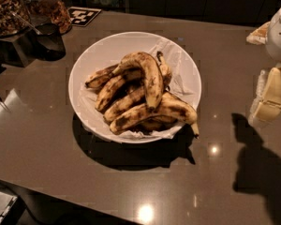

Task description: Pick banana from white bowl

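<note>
Here, you have one white bowl point(80, 81) on the grey counter point(47, 158), holding about six overripe bananas. The banana point(150, 78), thick and arched, lies atop the pile. One gripper point(269, 98) hangs at the right edge, well apart from the bowl; it is open.

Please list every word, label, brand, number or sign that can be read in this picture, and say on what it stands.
Words, brands, numbers: none can be read.
Sign: a black-and-white square marker on the counter behind the white bowl; a block pattern only, no letters.
Jars, upper left: no label readable.
The banana and the gripper at the right edge: no text.
</note>
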